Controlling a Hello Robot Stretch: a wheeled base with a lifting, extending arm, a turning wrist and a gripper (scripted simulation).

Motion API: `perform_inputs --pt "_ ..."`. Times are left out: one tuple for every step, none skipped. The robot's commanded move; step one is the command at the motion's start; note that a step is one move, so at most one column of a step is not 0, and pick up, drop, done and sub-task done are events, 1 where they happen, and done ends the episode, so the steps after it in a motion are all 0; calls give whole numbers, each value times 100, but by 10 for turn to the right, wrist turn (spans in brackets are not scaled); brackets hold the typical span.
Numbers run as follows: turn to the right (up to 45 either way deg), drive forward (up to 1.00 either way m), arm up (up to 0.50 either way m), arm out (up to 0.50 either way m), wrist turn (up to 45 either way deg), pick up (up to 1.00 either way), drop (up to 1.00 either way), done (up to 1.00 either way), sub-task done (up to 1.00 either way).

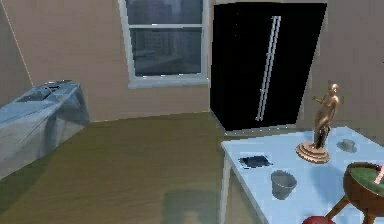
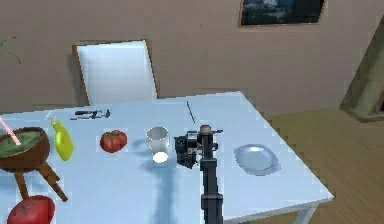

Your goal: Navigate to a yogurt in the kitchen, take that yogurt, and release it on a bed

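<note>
On the pale blue table (image 2: 280, 195) my arm reaches out from the arm side view's bottom edge, and my gripper (image 2: 183, 148) sits low over the tabletop near the middle. Just left of its fingers lies a small white blob (image 2: 159, 157), and a greyish cup (image 2: 157, 137) stands right behind that. I cannot make out what the blob is. I cannot tell whether the gripper holds anything. Another cup (image 1: 284, 183) stands on the table (image 1: 250, 195) at the forward view's lower right.
On the table are a tomato (image 2: 113, 141), a yellow bottle (image 2: 63, 140), a green bowl on a stand (image 2: 25, 152), a plate (image 2: 256, 158) and a bronze statue (image 1: 322, 125). A white chair (image 2: 115, 70) stands behind it. Ahead are a black fridge (image 1: 265, 65), a window (image 1: 165, 40) and a counter (image 1: 40, 112) across open floor.
</note>
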Motion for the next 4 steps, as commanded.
perform_inputs --pt "0 0 0 0 0 100 0 0 0" --pt "0 0 10 0 0 0 0 0 0" --pt "0 0 20 0 0 0 0 0 0" --pt "0 0 0 0 -450 0 0 0 0"
